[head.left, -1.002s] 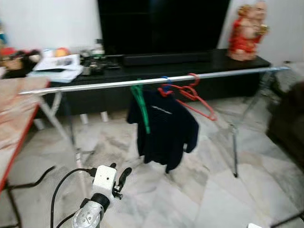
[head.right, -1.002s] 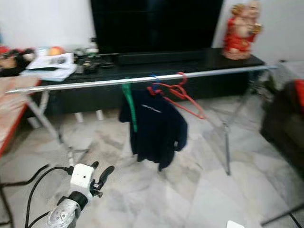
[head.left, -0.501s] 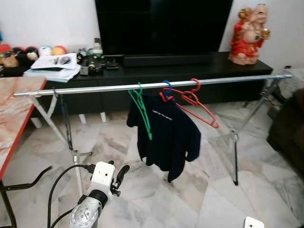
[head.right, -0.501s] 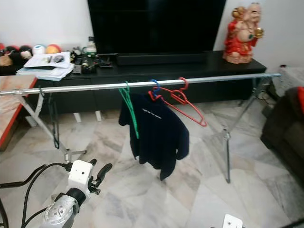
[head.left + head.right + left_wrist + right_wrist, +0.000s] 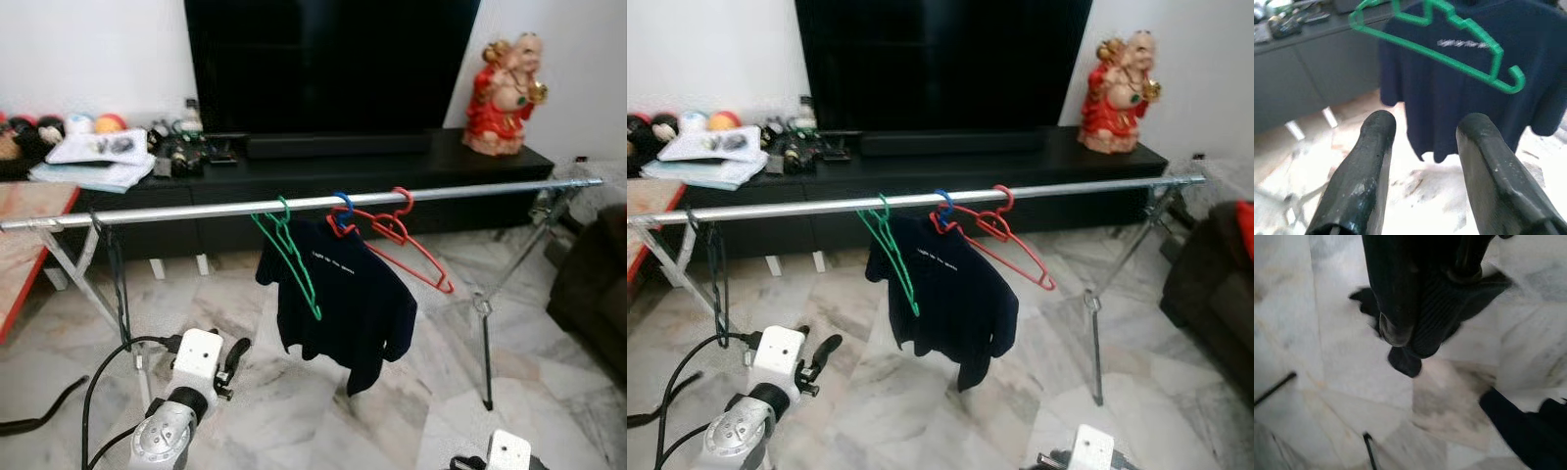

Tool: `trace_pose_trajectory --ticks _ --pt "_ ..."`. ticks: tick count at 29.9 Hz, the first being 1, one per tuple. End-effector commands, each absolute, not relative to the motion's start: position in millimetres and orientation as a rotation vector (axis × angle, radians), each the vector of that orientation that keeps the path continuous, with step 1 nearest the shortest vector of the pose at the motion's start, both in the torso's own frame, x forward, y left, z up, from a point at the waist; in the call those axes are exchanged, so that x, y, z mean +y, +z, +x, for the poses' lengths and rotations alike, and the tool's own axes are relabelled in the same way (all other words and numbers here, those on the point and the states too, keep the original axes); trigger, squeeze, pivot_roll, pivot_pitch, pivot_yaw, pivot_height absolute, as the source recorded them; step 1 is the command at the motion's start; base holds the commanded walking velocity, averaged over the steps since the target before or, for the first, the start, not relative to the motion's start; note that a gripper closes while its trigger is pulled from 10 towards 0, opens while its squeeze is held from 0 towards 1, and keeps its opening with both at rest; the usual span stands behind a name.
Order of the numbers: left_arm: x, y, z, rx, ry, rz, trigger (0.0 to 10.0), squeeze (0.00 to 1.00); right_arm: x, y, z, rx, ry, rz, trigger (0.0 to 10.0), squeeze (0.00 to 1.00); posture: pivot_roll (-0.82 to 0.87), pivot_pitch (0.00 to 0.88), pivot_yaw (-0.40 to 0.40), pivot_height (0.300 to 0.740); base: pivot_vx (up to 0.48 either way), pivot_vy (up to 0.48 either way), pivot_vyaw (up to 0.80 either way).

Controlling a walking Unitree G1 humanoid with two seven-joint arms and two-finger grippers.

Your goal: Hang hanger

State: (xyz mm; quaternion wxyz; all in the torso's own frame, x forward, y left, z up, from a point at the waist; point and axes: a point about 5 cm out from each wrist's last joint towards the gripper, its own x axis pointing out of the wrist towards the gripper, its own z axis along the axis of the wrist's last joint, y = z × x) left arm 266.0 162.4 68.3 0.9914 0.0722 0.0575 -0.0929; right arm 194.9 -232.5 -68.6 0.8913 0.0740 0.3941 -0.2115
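Green hanger [image 5: 1449, 44] hangs beyond the left gripper's [image 5: 1422, 132] parted fingers [image 5: 1484, 166].

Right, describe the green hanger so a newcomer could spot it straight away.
Find the long silver rail in front of the black TV cabinet. Near its middle hangs a navy shirt; the green hanger is at the shirt's left, bare and tilted, like the red hanger to the right.

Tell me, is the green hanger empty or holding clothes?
Empty. The green hanger hangs bare on the rail, tilted, beside the dark shirt.
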Motion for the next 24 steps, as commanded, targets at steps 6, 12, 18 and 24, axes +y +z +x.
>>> trace_pose_trajectory --ticks 6,12,18,24 --pt "151.2 73.9 269.9 0.094 -0.215 0.137 10.0 0.0 -240.7 -66.5 194.6 0.81 -0.455 0.14 10.0 0.0 0.15 0.0 -0.028 0.74 0.315 0.0 0.0" --pt "150.4 78.0 272.0 0.083 -0.215 0.141 10.0 0.0 -239.2 -66.6 195.4 0.813 -0.447 0.14 10.0 0.0 0.15 0.0 -0.027 0.74 0.316 0.0 0.0" --pt "150.7 80.7 274.6 0.072 -0.212 0.144 10.0 0.0 -238.2 -69.5 190.9 0.831 -0.449 0.149 10.0 0.0 0.15 0.0 -0.025 0.74 0.318 0.0 0.0" --pt "148.4 82.7 277.0 0.063 -0.211 0.142 10.0 0.0 -239.8 -70.7 188.1 0.844 -0.449 0.149 10.0 0.0 0.15 0.0 -0.026 0.74 0.315 0.0 0.0"
